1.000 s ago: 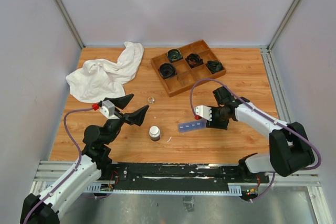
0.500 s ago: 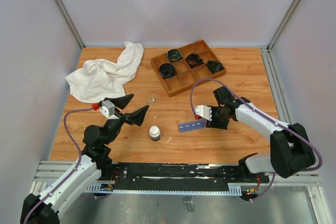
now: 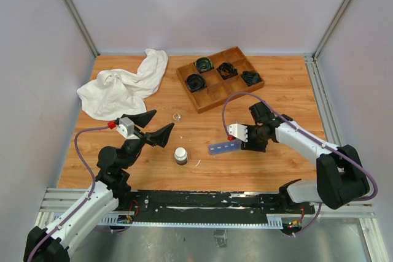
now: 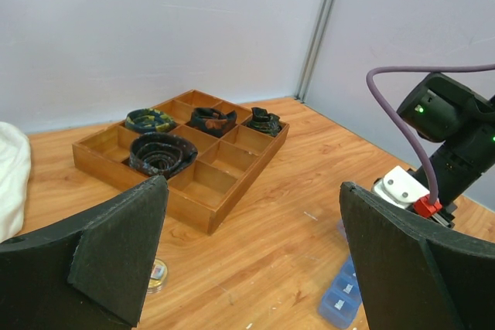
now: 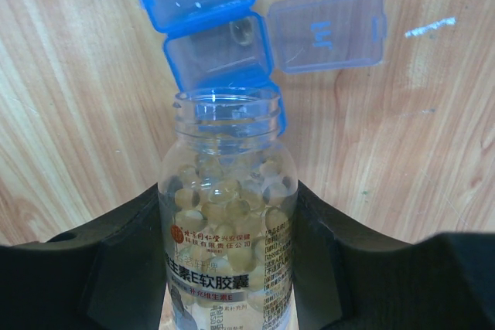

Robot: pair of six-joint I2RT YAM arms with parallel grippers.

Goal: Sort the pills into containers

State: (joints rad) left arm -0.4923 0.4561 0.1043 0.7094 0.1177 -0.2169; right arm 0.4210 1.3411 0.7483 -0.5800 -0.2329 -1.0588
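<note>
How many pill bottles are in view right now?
2. An uncapped clear bottle gripped in the right hand, mouth by the blue organizer; a white-capped bottle standing near the left hand. No others visible.

The left arm (image 3: 92,204) rises from its base and bends at the elbow. The left gripper (image 3: 153,126) is up in the air, its 2 fingers (image 4: 116,253) spread wide apart. The right arm (image 3: 301,140) bends in toward the middle, low down. The right gripper (image 5: 228,202) squeezes a clear bottle (image 5: 227,268) between its 2 fingers.
</note>
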